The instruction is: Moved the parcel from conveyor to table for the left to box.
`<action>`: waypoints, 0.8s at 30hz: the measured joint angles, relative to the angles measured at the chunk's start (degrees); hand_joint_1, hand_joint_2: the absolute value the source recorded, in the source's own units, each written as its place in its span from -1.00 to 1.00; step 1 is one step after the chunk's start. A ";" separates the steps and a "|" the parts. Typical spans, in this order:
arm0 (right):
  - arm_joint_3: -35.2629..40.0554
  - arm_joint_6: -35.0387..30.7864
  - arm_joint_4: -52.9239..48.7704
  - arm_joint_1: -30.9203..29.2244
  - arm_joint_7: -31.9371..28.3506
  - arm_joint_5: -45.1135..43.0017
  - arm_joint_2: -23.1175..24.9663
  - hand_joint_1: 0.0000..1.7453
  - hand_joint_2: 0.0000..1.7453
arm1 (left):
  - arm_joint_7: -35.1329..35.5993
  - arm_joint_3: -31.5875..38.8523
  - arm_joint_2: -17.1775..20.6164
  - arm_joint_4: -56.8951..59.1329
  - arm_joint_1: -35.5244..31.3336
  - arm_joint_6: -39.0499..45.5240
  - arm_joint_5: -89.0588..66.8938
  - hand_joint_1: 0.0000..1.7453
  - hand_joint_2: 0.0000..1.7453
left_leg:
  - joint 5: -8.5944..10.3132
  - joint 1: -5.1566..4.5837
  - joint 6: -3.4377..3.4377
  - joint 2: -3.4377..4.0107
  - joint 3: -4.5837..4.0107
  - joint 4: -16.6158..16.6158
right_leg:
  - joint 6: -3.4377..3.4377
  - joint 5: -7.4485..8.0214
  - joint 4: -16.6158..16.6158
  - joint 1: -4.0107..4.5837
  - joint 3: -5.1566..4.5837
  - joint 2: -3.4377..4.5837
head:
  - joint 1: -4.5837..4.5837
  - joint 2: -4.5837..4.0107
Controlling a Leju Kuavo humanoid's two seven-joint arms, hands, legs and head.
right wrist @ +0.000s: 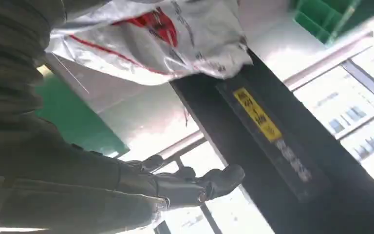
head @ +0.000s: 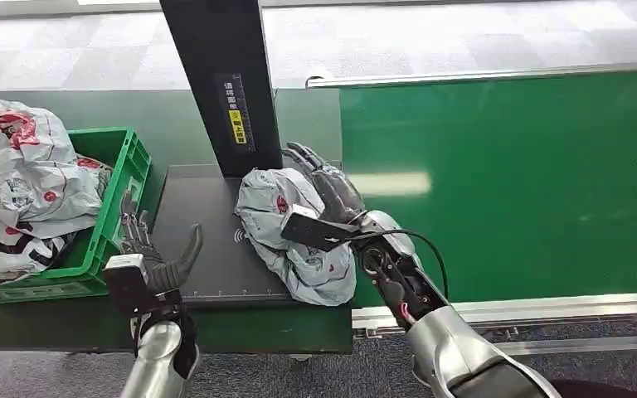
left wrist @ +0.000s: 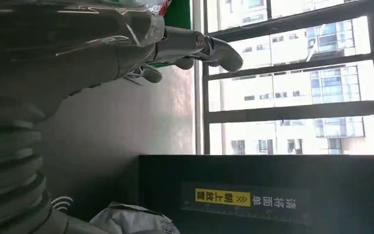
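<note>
My left hand [head: 153, 253] stands upright over the near edge of the dark pad [head: 203, 240], fingers spread apart with the thumb out toward the right, holding nothing; it sits just beside the green crate [head: 104, 240]. That crate rests on the dark green surface [head: 182, 124] at far left and is heaped with crumpled grey plastic mail bags [head: 25, 178] printed in red and black, piled above its rim. Moving right, a black upright post [head: 220, 75] rises from the back of the pad; it carries a label [head: 238, 124] with a yellow block and a line of small Chinese characters, which my left wrist view [left wrist: 223, 197] shows more plainly, though I cannot read them with confidence. At the foot of the post lies the parcel [head: 294, 232], a wrinkled grey bag with a red mark, resting on the pad's right edge and lapping over it toward the conveyor. My right hand [head: 328, 195] lies over the parcel's far right side, fingers stretched forward and slightly apart along its top; whether they actually grip it I cannot tell. In my right wrist view the parcel [right wrist: 175, 36] shows at the top of the picture. Farther right runs the bright green conveyor [head: 514, 182] belt with its metal rail.
</note>
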 measured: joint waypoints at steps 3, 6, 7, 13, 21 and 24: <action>-1.89 -0.33 -2.35 1.00 -1.57 -4.28 0.00 -1.00 1.00 | -0.07 -0.33 0.00 0.00 -0.01 0.00 0.02 -1.00 1.00 | 0.00 0.00 0.00 0.00 0.00 0.00 | 0.00 0.00 0.00 0.00 0.00 0.00 | 0.00 0.00; -3.80 0.02 -5.20 2.17 -1.88 -8.85 -0.02 -1.00 1.00 | -0.07 -0.85 0.00 0.00 -0.01 0.00 0.11 -1.00 1.00 | 0.00 0.00 0.00 0.01 0.00 0.00 | 0.00 0.00 0.00 0.00 -0.01 0.00 | 0.00 0.00; -4.38 0.09 -6.00 2.52 -1.88 -10.07 -0.02 -1.00 1.00 | -0.07 -0.98 0.00 0.00 -0.01 -0.02 0.11 -1.00 1.00 | 0.00 0.00 0.00 0.01 0.00 0.00 | 0.00 0.00 0.00 0.00 -0.02 0.00 | 0.00 -0.02; -6.96 1.60 -8.97 3.64 0.07 -14.70 -0.24 -1.00 1.00 | 1.03 -2.32 0.09 0.00 -0.01 -1.29 -0.55 -1.00 1.00 | 0.00 0.00 0.00 0.02 0.00 0.00 | 0.00 0.00 0.00 0.00 -0.02 0.00 | 0.02 -0.02; -7.89 1.71 -9.97 3.95 0.24 -15.07 -0.52 -1.00 1.00 | 1.18 -2.84 0.15 0.02 -0.01 -1.35 -0.68 -1.00 1.00 | 0.00 0.00 0.00 0.03 0.00 0.00 | 0.00 0.00 0.00 0.00 -0.02 0.01 | 0.02 0.00; -7.92 1.71 -10.10 3.99 0.24 -15.07 -0.55 -1.00 1.00 | 1.18 -2.86 0.15 0.02 -0.01 -1.36 -0.68 -1.00 1.00 | 0.00 0.00 0.00 0.02 0.00 0.00 | 0.00 0.00 0.00 0.00 -0.02 0.01 | 0.00 -0.02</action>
